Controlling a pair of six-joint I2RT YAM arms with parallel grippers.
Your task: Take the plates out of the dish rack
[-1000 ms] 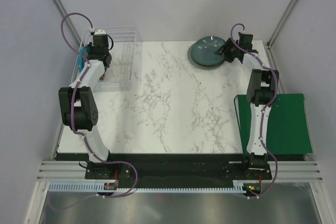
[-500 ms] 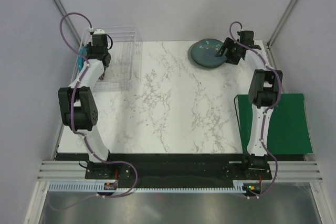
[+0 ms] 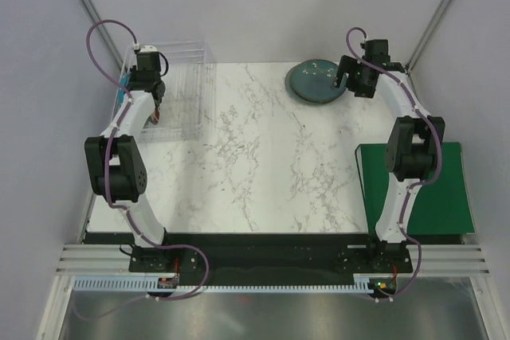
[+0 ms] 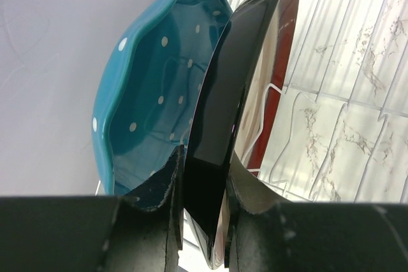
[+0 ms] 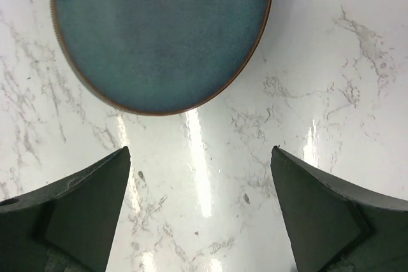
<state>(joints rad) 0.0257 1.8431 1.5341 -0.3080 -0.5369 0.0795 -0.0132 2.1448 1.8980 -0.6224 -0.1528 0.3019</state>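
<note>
My left gripper [image 4: 205, 203] is shut on the dark rim of a brown-rimmed plate with a cream centre [image 4: 229, 93], which stands on edge in the clear dish rack [image 3: 185, 77] at the back left. A turquoise plate with white specks [image 4: 153, 87] stands right beside it, on its left. At the back right a greyish-blue plate [image 5: 159, 30] lies flat on the marble table [image 3: 263, 157]. My right gripper [image 5: 200, 152] hovers open just past that plate's edge, with only bare marble between its fingers [image 5: 95, 202]. In the top view the right gripper [image 3: 344, 79] is at the plate's right rim.
A flat green mat [image 3: 442, 189] lies at the right edge of the table, beside the right arm. Grey walls close in the back and sides. The rack's ribbed slots [image 4: 344, 132] extend to the right of the held plate.
The right gripper has opened wide, let go of the greyish-blue plate and drawn back from it. The left gripper keeps its hold on the brown-rimmed plate, hardly moving.
</note>
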